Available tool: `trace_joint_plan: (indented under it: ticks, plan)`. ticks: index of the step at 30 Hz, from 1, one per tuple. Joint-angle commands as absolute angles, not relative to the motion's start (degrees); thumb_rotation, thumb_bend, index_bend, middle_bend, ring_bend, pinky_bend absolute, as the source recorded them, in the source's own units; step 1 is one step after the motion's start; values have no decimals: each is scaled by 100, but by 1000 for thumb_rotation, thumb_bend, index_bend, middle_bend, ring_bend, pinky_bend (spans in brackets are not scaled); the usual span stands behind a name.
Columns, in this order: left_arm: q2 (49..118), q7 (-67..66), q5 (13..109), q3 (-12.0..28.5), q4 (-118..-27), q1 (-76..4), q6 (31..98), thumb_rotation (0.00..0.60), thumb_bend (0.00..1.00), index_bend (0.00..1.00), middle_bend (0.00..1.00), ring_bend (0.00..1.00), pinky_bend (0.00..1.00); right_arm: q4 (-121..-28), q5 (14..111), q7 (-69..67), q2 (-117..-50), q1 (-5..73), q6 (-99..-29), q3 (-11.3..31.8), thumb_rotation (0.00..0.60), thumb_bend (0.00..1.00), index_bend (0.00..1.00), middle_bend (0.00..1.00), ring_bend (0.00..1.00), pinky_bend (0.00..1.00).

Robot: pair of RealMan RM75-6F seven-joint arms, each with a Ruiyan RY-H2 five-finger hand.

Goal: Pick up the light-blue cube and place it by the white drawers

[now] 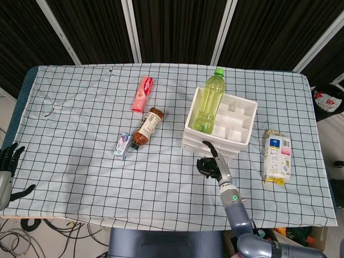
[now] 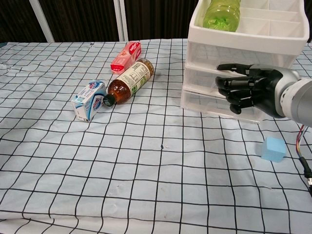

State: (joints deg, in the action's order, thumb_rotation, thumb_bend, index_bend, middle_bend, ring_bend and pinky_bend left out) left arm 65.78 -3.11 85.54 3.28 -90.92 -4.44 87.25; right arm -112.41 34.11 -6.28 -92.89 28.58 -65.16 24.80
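The light-blue cube [image 2: 273, 149] is seen lying on the checked cloth of the worktop [image 2: 146, 185], near the front of the white drawers [image 2: 234, 73] and below the right hand [image 2: 243, 90]. It is not held by anything. In the head view the cube is hidden behind the right arm.

The right hand is held in front of the drawers, above the cloth, with its fingers curled in and nothing between them. The left hand [image 1: 6, 166] is seen at the far left edge of the worktop, well apart from all things, with its fingers spread and empty.

It is judged that the cube already lies near the drawers, so either the grasp is not yet made or the placing is done; this cannot be decided from the pictures. If the cube is to be grasped, the fingers should first be opened, and the hand lowered straight over the cube. The drawers should not be pushed by the knuckles.
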Motion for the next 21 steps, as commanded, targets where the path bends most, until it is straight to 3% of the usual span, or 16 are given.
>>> trace_joint_plan:
  ticks: [1,21]
  plan:
    - [6575,-309,8552,328,-9095,-442,8726,600,1,0,0,0,0,-11249,3398,-620,-9273,2872,-6502,2486,600,497,101,779,832,791]
    - [6560,-297,8553,328,-9090,-407,8778,600,1,0,0,0,0,-11258,3292,-622,-9295,2944,-6483,2500,600,496,101,779,832,791]
